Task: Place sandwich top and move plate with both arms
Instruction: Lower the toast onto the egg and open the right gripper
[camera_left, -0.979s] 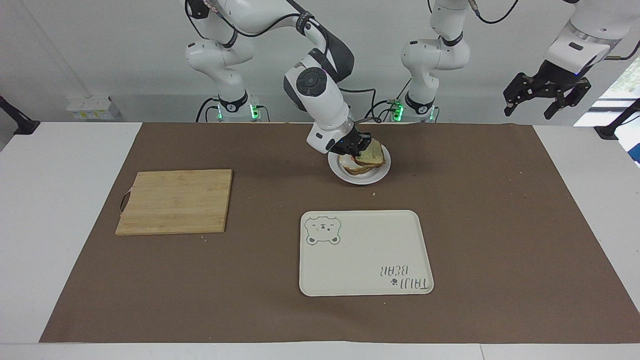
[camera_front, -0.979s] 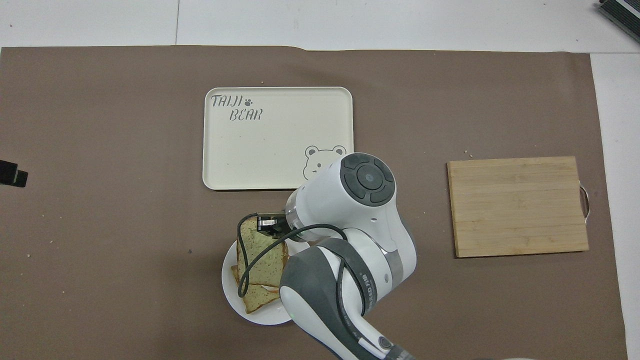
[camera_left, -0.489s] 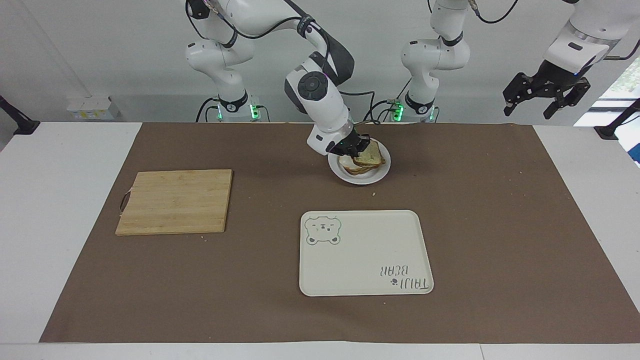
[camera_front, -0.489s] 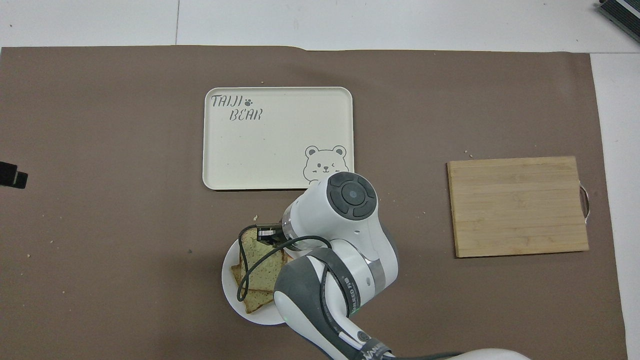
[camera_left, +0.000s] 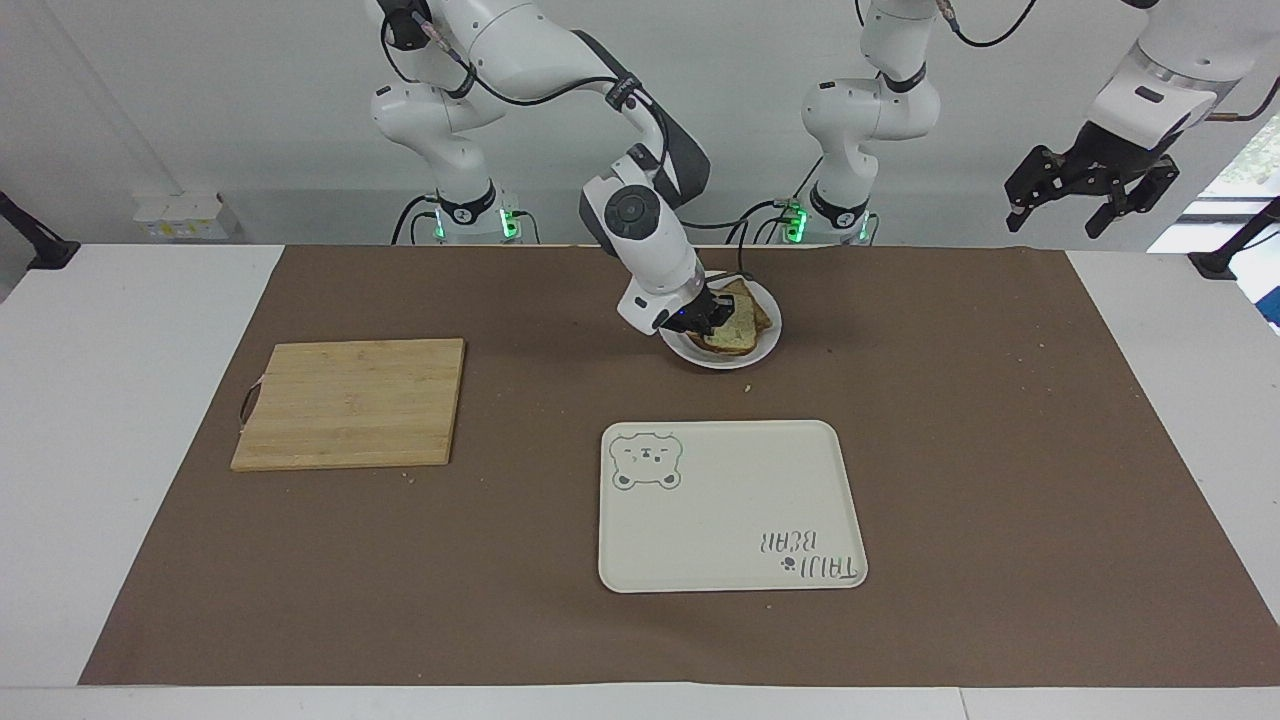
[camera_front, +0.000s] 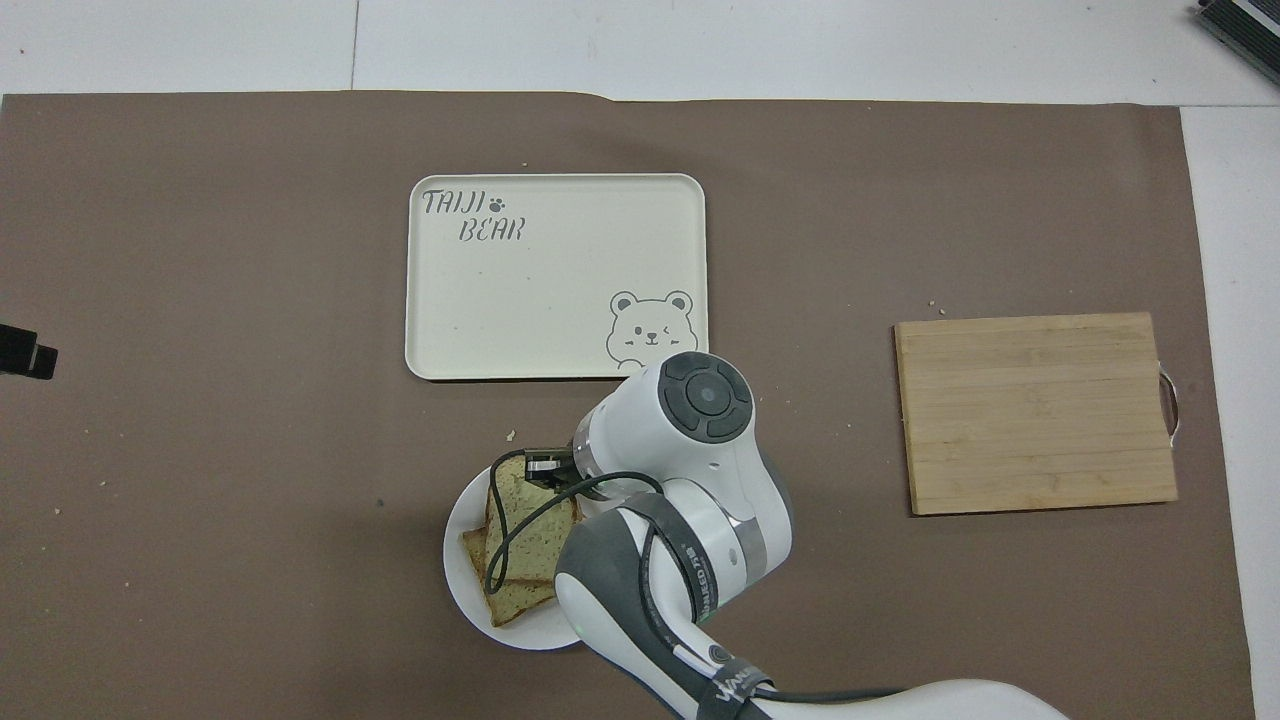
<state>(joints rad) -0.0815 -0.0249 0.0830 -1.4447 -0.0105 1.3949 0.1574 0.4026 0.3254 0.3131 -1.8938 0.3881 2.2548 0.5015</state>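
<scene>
Brown-matted table, with bare board (camera_left: 350, 402) at right arm's end. Right gripper (camera_left: 703, 320) down at top (camera_left: 733, 332), laid askew on lower slice (camera_front: 515, 600) in plate (camera_left: 765, 350); grip unreadable. Could drag top off if withdrawn clenched, or nudge plate. Tray (camera_left: 730, 505) bare, farther out. Left gripper (camera_left: 1092, 185) waiting high, splayed.
</scene>
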